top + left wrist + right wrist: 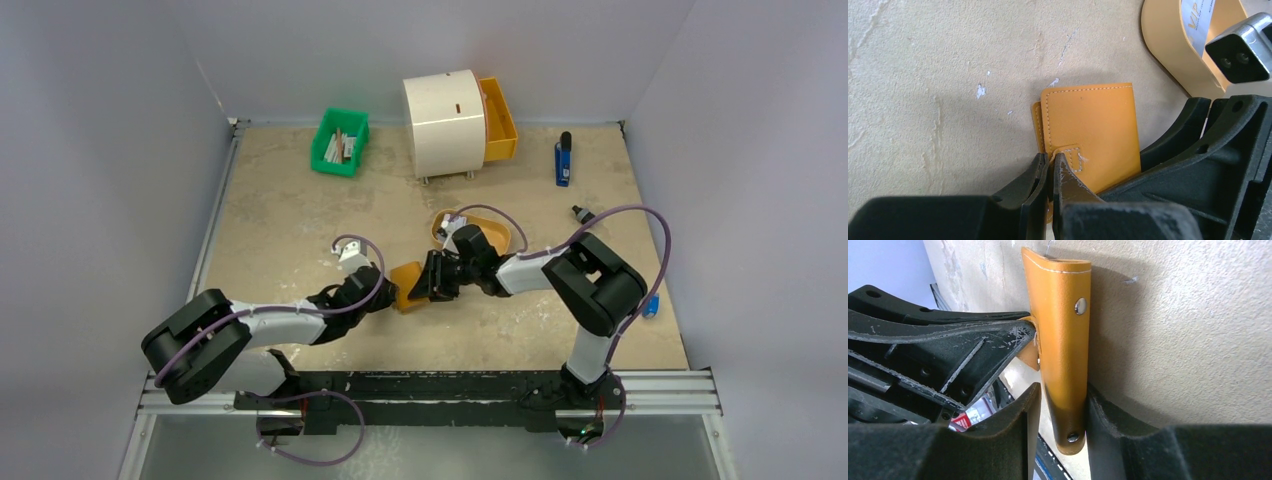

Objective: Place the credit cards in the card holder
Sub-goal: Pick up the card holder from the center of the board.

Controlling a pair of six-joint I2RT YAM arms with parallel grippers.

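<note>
Pale grey walls close in a beige, scuffed table (pixel 300 220). From above, a green bin (pixel 340 141) with sticks and papers sits at the back left, a white drum (pixel 445 123) with an orange drawer (pixel 498 120) at the back centre, and a blue object (pixel 563 160) to its right. Both arms reach toward the middle, where the orange card holder (pixel 408 297) lies between the left gripper (pixel 388 292) and the right gripper (pixel 430 281), each touching it. Just behind them is an oval orange tray (pixel 490 240) with a white card (pixel 455 222) in it.

The left wrist camera shows the card holder folded, its stitched face toward the lens and low against the table. The left gripper is clenched on the small strap (pixel 1071 156) at its near edge, the two fingers almost meeting on it. The right gripper's black body crowds the right side, touching the holder's far edge. Top right, the tray's wall is in view, with the printed card inside.

On the right wrist camera, one flap of the card holder, with a metal snap (pixel 1080 305), runs between the right gripper's fingers, which are not yet closed on it. The left gripper comes in from the left, its tip pinching the strap beside that flap.
</note>
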